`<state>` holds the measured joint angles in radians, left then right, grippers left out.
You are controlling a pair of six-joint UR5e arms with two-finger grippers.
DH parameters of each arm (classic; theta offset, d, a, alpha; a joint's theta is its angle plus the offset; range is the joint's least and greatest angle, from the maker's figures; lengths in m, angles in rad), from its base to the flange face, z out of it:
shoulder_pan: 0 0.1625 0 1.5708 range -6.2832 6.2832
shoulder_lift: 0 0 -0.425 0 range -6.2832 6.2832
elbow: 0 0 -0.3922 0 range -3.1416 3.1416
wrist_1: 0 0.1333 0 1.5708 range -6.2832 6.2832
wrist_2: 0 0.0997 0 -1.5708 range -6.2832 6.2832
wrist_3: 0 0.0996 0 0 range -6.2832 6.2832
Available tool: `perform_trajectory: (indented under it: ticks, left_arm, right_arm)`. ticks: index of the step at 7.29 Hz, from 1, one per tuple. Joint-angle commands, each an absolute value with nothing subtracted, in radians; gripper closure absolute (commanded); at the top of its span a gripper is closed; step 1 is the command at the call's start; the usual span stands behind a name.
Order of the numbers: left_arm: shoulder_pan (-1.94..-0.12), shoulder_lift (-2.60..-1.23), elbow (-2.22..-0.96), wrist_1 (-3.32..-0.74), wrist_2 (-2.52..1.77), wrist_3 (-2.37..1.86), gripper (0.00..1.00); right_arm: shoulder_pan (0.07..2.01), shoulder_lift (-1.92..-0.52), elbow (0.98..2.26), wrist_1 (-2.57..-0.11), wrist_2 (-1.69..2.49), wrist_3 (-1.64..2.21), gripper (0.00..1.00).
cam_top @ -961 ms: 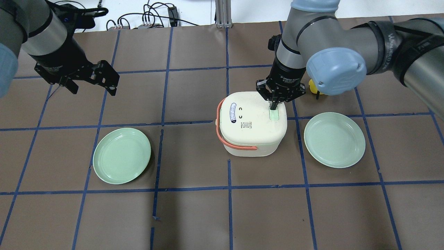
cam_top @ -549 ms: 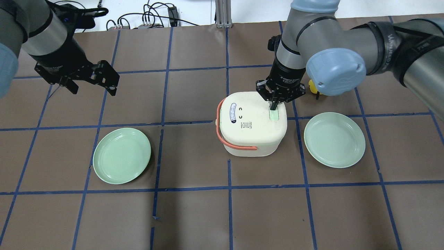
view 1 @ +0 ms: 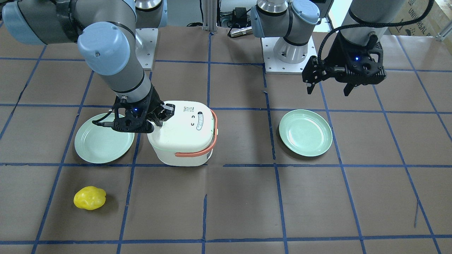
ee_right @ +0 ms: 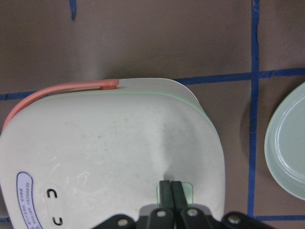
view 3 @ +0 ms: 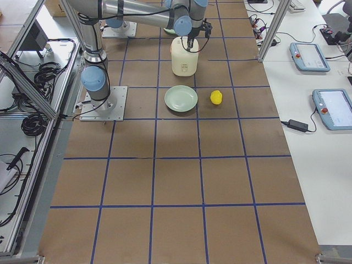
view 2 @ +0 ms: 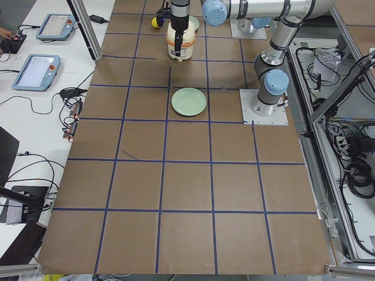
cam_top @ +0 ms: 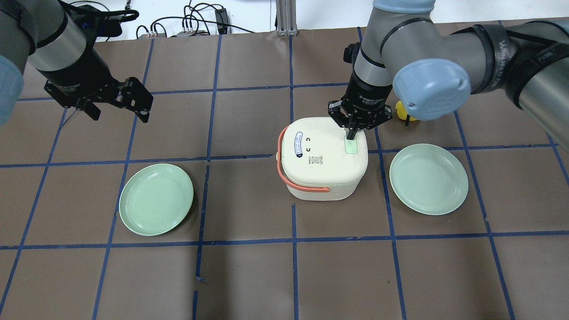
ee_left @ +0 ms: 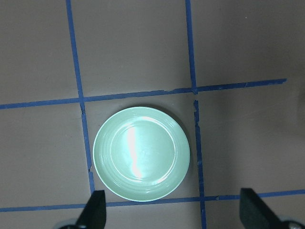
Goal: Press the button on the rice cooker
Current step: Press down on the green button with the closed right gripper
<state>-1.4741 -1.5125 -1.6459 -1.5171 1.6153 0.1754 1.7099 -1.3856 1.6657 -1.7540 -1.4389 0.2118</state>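
Observation:
A cream rice cooker with a salmon handle stands mid-table. It also shows in the front view and in the right wrist view. Its pale green button is on the lid's right side. My right gripper is shut, fingers together, tips down on the button's far end. My left gripper is open and empty, hovering far to the left, above the table; its fingertips frame a green plate.
A green plate lies at the left, another green plate right of the cooker. A yellow lemon-like object lies beyond the right arm. Blue tape lines grid the brown table.

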Motion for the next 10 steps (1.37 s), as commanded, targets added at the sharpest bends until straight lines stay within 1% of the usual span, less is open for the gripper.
perform_trajectory:
  ticks: [1, 10]
  left_arm:
    - [-1.474, -1.513, -1.646, -1.517, 1.615, 0.175, 0.00]
    - [-1.474, -1.513, -1.646, -1.517, 1.615, 0.175, 0.00]
  right_arm:
    - [1.710, -1.391, 1.672, -1.732, -1.433, 0.215, 0.86]
    - [1.709, -1.385, 1.672, -1.735, -1.437, 0.215, 0.88]
